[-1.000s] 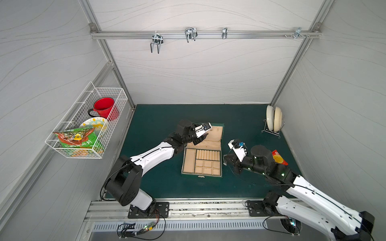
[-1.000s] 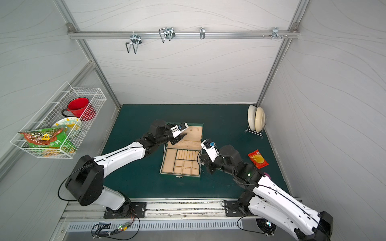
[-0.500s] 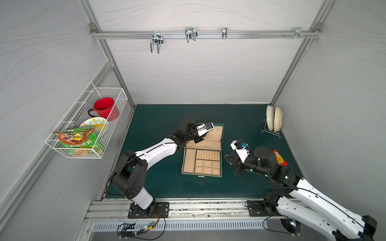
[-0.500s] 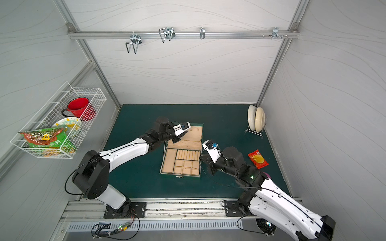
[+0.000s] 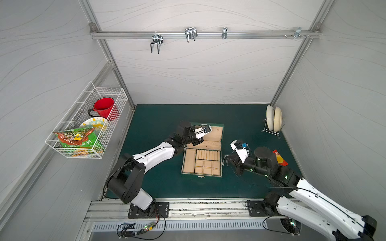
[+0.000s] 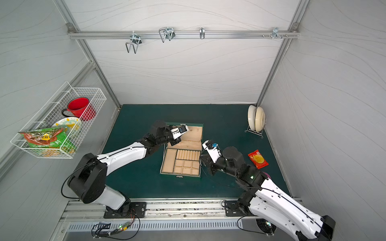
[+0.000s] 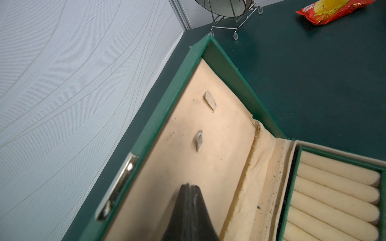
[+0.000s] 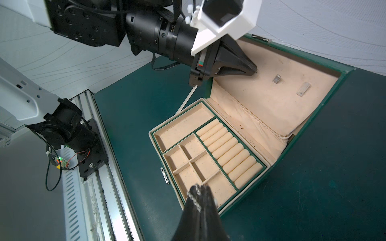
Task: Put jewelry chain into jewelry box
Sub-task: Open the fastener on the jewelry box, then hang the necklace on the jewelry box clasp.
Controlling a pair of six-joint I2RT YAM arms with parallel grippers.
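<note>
Green matting (image 5: 158,125) holds our open jewelry box (image 8: 183,125); just beside it our right gripper (image 8: 201,187) is pinched closed on the jewelry chain (image 8: 194,199). Our left gripper (image 7: 189,185), closed and empty, meets the lid (image 7: 219,135).

The left arm (image 5: 154,155) is reaching forward and inward with its wrist bent. The left tool (image 7: 189,186) is pointing away from the base, both fingers pressing flat together. The right arm (image 5: 313,192) is stretching in from its own side — the right tool (image 8: 201,188) is tilting downward, its fingers clamping a thin chain (image 8: 194,199) at their tips.
</note>
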